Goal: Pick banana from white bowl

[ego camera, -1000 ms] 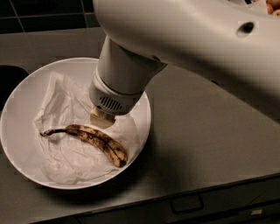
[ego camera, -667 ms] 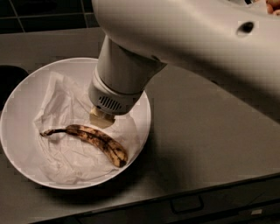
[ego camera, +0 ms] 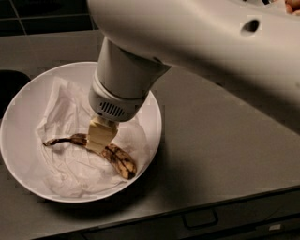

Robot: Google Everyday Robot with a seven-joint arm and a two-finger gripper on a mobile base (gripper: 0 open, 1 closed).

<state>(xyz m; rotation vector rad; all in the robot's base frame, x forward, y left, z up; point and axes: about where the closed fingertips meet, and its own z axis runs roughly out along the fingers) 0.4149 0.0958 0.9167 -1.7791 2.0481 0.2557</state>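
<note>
The banana (ego camera: 119,159), yellow blotched with dark brown, lies on crumpled white paper (ego camera: 65,117) in the white bowl (ego camera: 23,108) at the left of the camera view. Its thin dark stem (ego camera: 58,140) points left. My gripper (ego camera: 99,140) comes down from the big white arm (ego camera: 131,75) and hovers above the banana's middle, hiding that part. The banana still rests on the paper.
The bowl stands on a grey countertop (ego camera: 225,140). A dark recess (ego camera: 9,84) lies at the left edge, and dark tiles (ego camera: 47,14) run along the back. The counter's front edge with a drawer handle (ego camera: 199,218) is just below the bowl.
The gripper has opened wide but hardly moved. The banana and bowl have not moved.
</note>
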